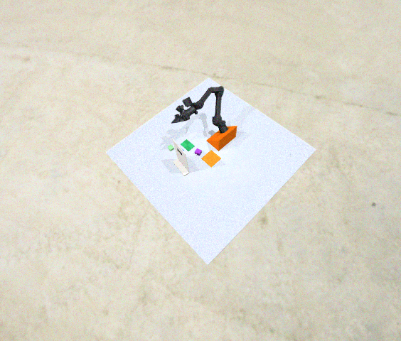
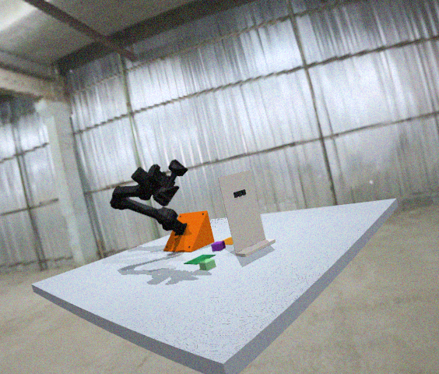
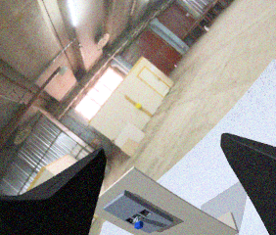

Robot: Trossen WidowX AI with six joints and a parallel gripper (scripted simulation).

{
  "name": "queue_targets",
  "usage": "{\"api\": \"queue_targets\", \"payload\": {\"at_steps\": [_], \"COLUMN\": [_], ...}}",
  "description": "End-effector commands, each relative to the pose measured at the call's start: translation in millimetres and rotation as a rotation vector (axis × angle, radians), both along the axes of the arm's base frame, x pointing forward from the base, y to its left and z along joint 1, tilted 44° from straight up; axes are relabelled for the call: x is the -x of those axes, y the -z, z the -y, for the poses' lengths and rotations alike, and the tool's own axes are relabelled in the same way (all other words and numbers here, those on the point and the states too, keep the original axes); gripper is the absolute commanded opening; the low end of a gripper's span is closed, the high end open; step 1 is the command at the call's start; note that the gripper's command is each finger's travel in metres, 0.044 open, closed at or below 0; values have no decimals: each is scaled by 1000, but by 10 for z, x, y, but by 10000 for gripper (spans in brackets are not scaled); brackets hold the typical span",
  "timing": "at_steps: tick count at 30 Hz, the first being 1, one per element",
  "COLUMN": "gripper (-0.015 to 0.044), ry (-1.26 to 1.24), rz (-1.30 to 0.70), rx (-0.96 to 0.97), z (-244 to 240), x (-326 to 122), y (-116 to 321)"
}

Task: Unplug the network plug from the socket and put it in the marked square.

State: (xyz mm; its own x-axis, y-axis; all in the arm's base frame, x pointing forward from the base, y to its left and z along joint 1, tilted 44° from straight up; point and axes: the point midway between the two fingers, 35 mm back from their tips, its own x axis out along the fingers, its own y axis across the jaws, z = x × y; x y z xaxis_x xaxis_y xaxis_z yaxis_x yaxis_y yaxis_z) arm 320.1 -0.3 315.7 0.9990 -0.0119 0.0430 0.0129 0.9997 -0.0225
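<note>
Purple block (image 1: 198, 151) and green block (image 1: 170, 147) flank the upright panel (image 1: 180, 159).

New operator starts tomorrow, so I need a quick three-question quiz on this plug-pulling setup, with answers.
1. True or false: the black claw is closed on the plug.
2. Which flat marker lies nearest the small light-green cube? A) flat dark-green square B) flat orange square C) neither
3. Fill in: the robot arm is mounted on an orange ____-shaped base.

Key
1. False. The claw is wide open, in the air, away from the beige upright panel; the wrist view shows the socket plate ahead between the fingers.
2. A
3. wedge
</note>
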Motion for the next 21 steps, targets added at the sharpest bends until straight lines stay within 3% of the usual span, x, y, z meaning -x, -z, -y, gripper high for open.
{"api": "queue_targets", "payload": {"at_steps": [1, 9, 21], "gripper": [374, 164, 156], "ry": [0, -18, -38], "rz": [-1, -41, -88], "rx": [-2, -156, -429], "z": [-1, -99, -336], "x": [-2, -96, -131], "y": [6, 400, 1139]}}
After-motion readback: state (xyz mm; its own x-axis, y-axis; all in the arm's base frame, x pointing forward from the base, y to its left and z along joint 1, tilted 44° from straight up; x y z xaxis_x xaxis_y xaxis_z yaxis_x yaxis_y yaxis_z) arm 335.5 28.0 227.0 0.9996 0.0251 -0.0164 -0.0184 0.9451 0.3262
